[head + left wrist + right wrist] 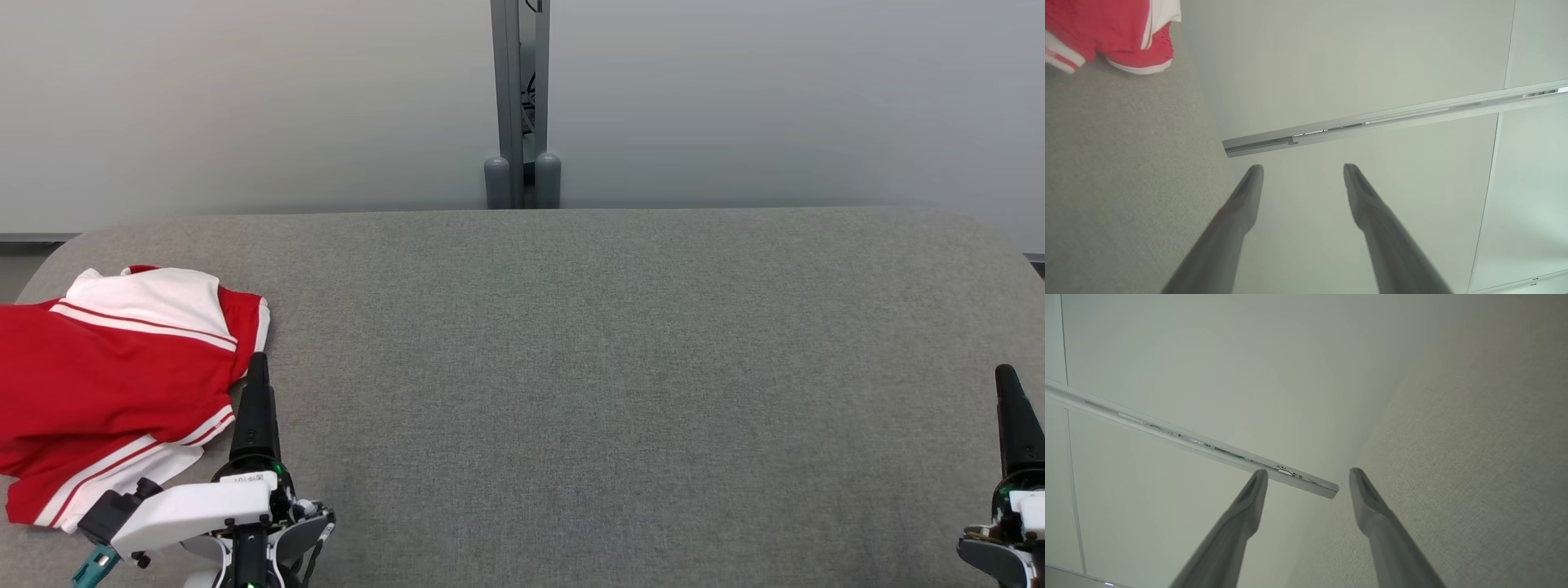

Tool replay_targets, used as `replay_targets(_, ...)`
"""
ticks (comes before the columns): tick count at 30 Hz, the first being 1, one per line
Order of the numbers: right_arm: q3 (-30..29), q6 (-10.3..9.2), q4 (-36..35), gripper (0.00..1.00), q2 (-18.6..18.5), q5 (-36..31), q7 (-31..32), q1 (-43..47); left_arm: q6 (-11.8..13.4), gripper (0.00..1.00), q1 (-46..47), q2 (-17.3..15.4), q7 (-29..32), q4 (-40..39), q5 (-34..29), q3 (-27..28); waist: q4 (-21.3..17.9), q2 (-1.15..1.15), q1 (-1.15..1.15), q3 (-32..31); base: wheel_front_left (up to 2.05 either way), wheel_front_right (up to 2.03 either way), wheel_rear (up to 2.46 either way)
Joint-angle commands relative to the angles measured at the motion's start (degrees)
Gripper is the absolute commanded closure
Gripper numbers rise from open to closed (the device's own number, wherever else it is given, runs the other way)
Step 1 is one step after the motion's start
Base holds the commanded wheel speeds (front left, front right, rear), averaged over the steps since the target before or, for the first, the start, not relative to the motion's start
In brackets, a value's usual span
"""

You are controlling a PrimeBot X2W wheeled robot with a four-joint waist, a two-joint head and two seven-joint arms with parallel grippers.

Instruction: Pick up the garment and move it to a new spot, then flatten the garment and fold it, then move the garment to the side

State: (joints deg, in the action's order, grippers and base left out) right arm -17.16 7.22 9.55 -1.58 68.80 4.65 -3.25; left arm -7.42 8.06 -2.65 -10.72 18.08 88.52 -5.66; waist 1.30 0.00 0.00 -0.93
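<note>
Both arms end in wide-spread, empty grips. The left pincer (1302, 169) sits at the near left of the grey desk (571, 367), its two dark fingers parted with nothing between them, just beside the right edge of the red and white garment (106, 367). The garment lies crumpled at the desk's left end. The right pincer (1308, 473), likewise released, is at the near right, well apart from the garment.
</note>
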Motion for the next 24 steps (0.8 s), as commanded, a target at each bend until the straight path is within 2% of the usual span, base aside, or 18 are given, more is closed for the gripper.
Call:
replay_targets(1,0.33,0.16,-1.07,0.00,-0.75,-0.44,-0.35,-1.43,-0.04,0.00,0.54,-0.14,-0.21,-0.91,-0.37,0.51,-0.02,0.00,0.00,0.01,0.00,0.00,0.00)
replay_targets(12,4.30,0.21,-4.91,0.00,-0.73,-15.18,-4.10,-2.66,-0.05,0.00,-0.44,-0.17,-1.00,-4.17,-6.71,4.69,0.40,0.00,0.00,-0.05,0.00,0.00,0.00)
replay_targets(24,9.16,0.25,-8.62,0.00,-1.31,-30.61,-7.40,-4.26,-0.06,0.00,-0.78,-0.19,-1.71,-8.38,-16.33,9.66,0.33,0.00,0.00,-0.01,0.00,0.00,0.00)
